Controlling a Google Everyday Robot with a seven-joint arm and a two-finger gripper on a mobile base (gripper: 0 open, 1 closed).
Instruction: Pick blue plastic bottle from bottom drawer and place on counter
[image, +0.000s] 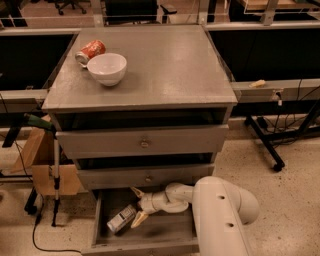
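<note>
The blue plastic bottle lies on its side in the open bottom drawer, at the left, pale label up. My gripper reaches into the drawer from the right, its white arm coming in at the lower right. Its two tan fingers are spread apart, one above and one below the bottle's right end, not closed on it. The counter is the grey square top of the cabinet.
A white bowl and an orange-red soda can stand on the counter's back left. Two upper drawers with round knobs are partly pulled out. A cardboard box and a stand sit left of the cabinet; desk legs stand at the right.
</note>
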